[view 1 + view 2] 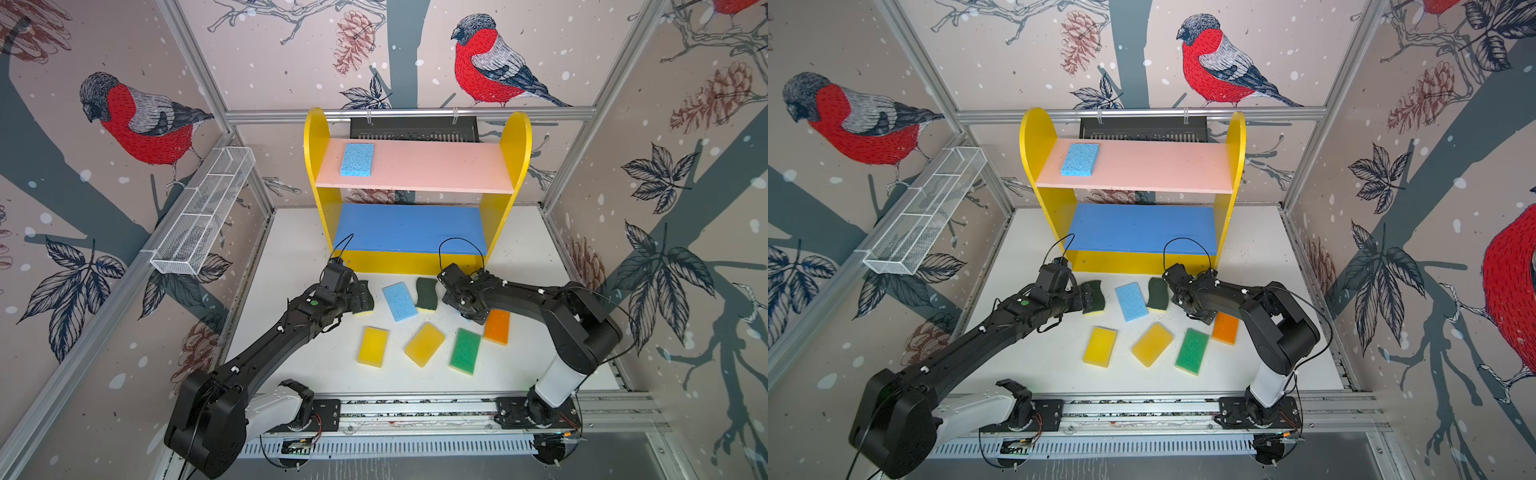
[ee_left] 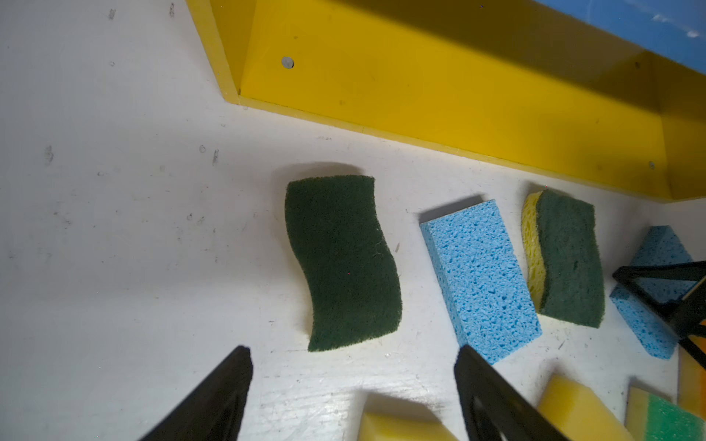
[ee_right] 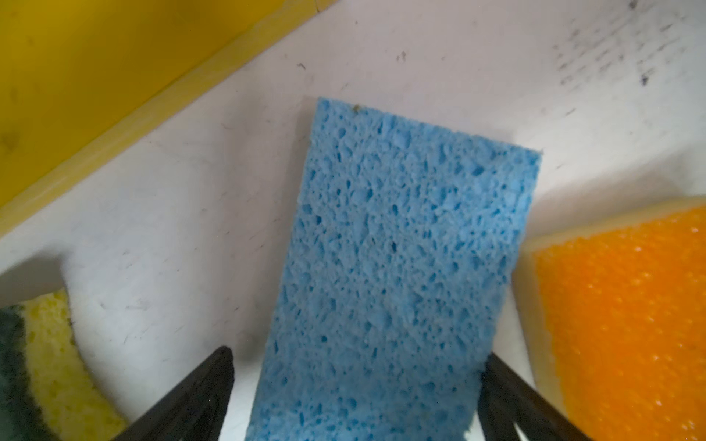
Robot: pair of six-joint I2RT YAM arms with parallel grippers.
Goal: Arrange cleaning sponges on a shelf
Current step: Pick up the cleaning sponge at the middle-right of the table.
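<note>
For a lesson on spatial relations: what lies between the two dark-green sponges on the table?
A light blue sponge lies flat between the dark-green sponges, shown best in the left wrist view.

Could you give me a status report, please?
Left hand open, short of wavy sponge. Right hand open, astride blue sponge; orange sponge close beside. Shelf holds one sponge.

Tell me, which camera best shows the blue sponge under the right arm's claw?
The right wrist view: the blue sponge fills the frame, inside the open right gripper. The left wrist view catches it partly, behind that gripper. In both top views the right arm hides nearly all of it.
</note>
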